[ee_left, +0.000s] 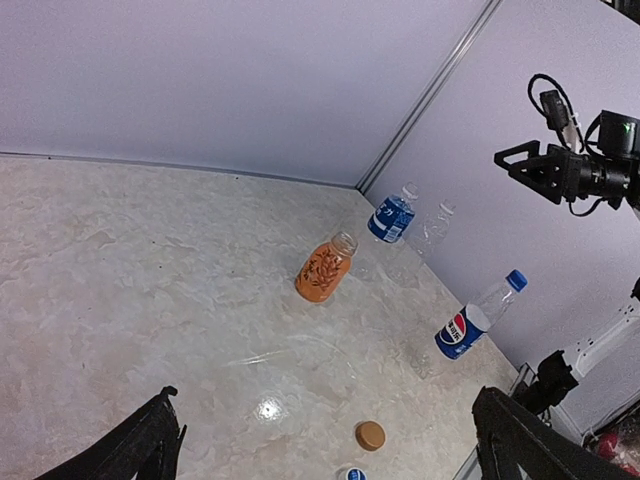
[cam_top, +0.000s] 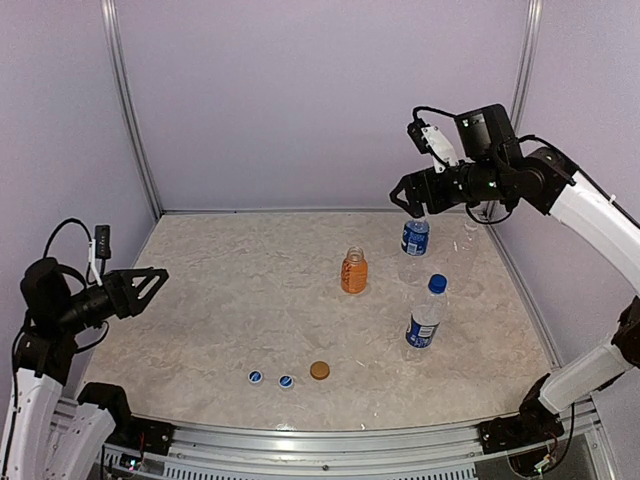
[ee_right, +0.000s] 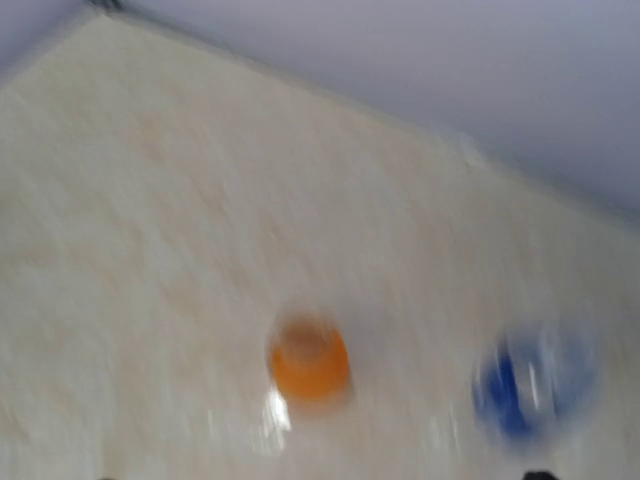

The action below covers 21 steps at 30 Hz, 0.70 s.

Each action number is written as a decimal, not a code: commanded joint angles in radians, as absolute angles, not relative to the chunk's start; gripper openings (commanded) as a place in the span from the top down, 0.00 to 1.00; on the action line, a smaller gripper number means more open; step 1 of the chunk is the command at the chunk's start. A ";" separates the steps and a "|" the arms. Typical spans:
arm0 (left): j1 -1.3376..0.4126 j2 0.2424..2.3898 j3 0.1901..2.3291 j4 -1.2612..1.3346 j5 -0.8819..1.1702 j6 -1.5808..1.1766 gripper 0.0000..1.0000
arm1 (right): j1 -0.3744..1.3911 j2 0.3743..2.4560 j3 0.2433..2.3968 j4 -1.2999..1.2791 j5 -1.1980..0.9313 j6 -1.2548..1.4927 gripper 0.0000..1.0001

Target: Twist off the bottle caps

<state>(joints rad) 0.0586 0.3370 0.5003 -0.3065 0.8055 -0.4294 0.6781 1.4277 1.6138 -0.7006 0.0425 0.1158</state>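
Top view: left fingers (cam_top: 146, 274) spread, 9 o'clock; right fingers (cam_top: 404, 192) spread, 1 o'clock, near blue-labelled bottle (cam_top: 414, 238).
Right wrist: blurred; orange bottle (ee_right: 309, 360) seen from above.

The top view looks down from high behind the near edge, taking in the whole surface (cam_top: 220, 300). The left wrist view sits low at the left, facing far-right. The right wrist view, blurred, looks steeply down. All three share the orange bottle (cam_top: 354, 271).

My table (cam_top: 220, 300): orange bottle (cam_top: 354, 271), open blue-label bottle (cam_top: 415, 238), clear bottle (cam_top: 466, 250), capped bottle (cam_top: 424, 322) upright; two blue caps (cam_top: 255, 377) (cam_top: 286, 381), brown cap (cam_top: 319, 370) loose near front edge.
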 commanded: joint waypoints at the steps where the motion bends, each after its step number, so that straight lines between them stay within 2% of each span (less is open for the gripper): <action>1: 0.063 0.341 0.452 -0.275 0.794 -0.372 0.01 | 0.800 1.391 1.566 -1.153 0.368 0.395 0.15; 5: 0.062 0.350 0.410 -0.275 0.691 -0.320 0.01 | 0.916 1.339 1.557 -1.277 0.449 0.548 0.11; 11: 0.102 0.362 0.412 -0.296 0.495 -0.266 0.01 | 0.985 1.330 1.458 -1.255 0.424 0.592 0.11; 18: 0.118 0.359 0.408 -0.286 0.573 -0.274 0.01 | 0.985 1.328 1.428 -1.251 0.450 0.600 0.23; 21: 0.119 0.362 0.406 -0.285 0.579 -0.275 0.01 | 0.985 1.319 1.401 -1.189 0.423 0.578 0.38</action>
